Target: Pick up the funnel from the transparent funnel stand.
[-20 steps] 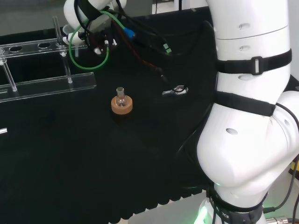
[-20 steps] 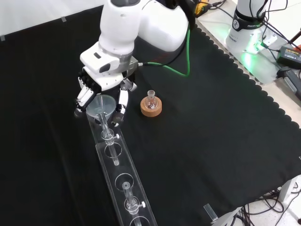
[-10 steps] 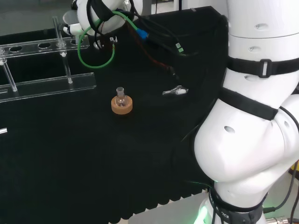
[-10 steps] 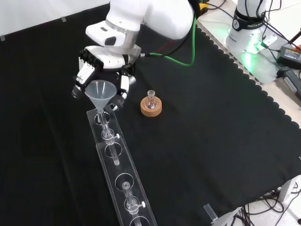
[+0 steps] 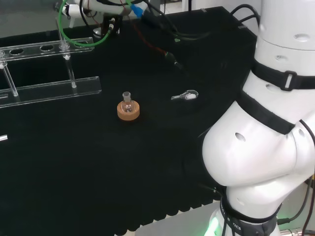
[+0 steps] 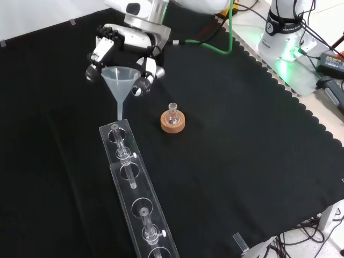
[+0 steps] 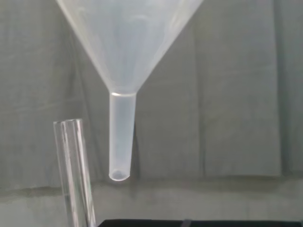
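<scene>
One funnel (image 6: 117,86), one transparent funnel stand (image 6: 137,196), one small flask (image 6: 172,113) on one cork ring (image 6: 173,123), one hand (image 6: 122,51)

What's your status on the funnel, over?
Hand shut on funnel. Funnel clear above the transparent stand, spout free. Flask on cork ring off to the side, nothing blocking.

Light: even, bright – glare on white arm link (image 5: 261,147) | shadows faint | wrist view perhaps slightly soft

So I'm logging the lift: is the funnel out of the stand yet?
Out. In the front view the funnel hangs upright in the hand, its spout tip clear above the transparent funnel stand.
</scene>
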Tool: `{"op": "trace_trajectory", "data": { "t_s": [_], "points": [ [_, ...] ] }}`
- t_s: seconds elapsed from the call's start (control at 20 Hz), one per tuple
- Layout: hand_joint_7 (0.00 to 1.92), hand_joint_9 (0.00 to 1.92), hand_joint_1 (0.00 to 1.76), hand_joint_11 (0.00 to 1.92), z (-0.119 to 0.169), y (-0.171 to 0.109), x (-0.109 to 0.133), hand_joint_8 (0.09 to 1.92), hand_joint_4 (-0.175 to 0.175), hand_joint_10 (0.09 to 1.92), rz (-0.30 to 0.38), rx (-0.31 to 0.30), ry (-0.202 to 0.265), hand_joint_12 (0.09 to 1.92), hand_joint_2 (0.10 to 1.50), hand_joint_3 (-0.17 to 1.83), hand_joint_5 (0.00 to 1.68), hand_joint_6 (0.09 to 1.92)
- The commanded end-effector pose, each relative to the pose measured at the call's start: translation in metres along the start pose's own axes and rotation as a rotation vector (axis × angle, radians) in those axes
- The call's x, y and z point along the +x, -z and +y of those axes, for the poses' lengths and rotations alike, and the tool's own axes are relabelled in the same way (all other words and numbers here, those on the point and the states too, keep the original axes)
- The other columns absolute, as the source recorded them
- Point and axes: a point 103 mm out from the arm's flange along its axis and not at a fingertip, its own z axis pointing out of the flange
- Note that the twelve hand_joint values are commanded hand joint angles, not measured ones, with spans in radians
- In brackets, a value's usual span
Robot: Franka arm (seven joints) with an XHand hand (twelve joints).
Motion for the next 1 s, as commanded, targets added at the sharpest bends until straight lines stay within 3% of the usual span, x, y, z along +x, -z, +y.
{"op": "trace_trajectory", "data": {
  "t_s": [0.05, 0.2, 0.5, 0.75, 1.0],
  "points": [
    [1.79, 1.92, 1.23, 1.89, -0.051, 0.189, -0.063, 0.71, -0.175, 0.85, -0.136, 0.047, 0.059, 0.77, 0.58, 0.66, 1.55, 0.13],
    [1.79, 1.92, 1.24, 1.88, -0.096, 0.222, -0.086, 0.72, -0.175, 0.85, -0.104, 0.111, 0.083, 0.77, 0.58, 0.66, 1.55, 0.13],
    [1.80, 1.92, 1.24, 1.88, -0.155, 0.246, -0.118, 0.72, -0.175, 0.86, -0.066, 0.175, 0.126, 0.77, 0.58, 0.67, 1.55, 0.13],
    [1.80, 1.92, 1.24, 1.88, -0.171, 0.261, -0.114, 0.72, -0.175, 0.86, -0.043, 0.160, 0.149, 0.78, 0.57, 0.68, 1.56, 0.13],
    [1.80, 1.92, 1.24, 1.88, -0.173, 0.262, -0.108, 0.73, -0.175, 0.86, -0.056, 0.152, 0.123, 0.79, 0.57, 0.68, 1.56, 0.12]
  ]
}}
